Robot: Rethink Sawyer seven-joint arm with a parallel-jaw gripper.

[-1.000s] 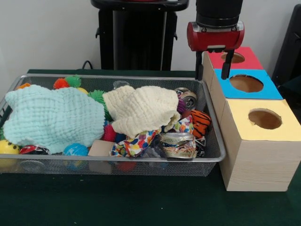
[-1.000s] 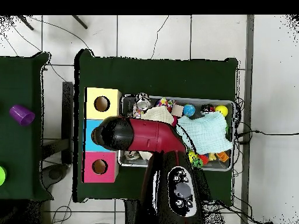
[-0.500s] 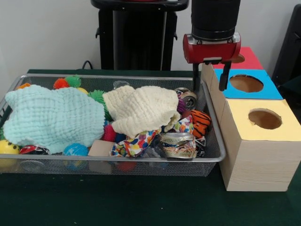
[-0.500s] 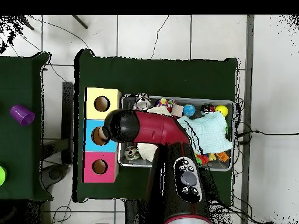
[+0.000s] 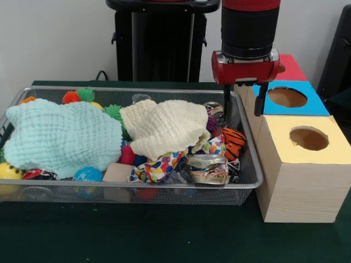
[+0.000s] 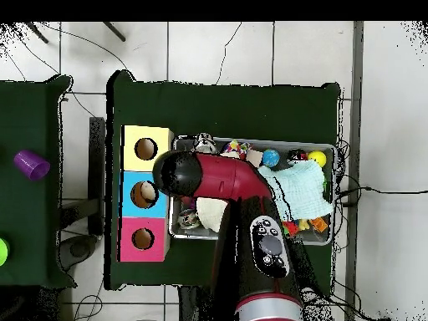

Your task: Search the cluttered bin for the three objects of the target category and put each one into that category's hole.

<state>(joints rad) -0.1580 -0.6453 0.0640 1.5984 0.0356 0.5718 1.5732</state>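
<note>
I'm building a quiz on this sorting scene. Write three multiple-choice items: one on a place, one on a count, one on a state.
1. Where does the red and black gripper hang in the front view?
A. over the bin's left end
B. at the silver wire mesh bin's right end, beside the wooden boxes
C. above the yellow-topped box's hole

2. How many wooden boxes with a round hole stand in the row beside the bin?
A. two
B. three
C. five

3. What is the gripper's state?
A. open and empty
B. shut on a can
C. shut on a cloth

Answers:
1. B: its fingers point down at the bin's right rim, next to the blue-topped wooden box.
2. B: the red-topped wooden box, the blue-topped one and the yellow-topped wooden box make three.
3. A: the fingers stand apart with nothing between them.
</note>
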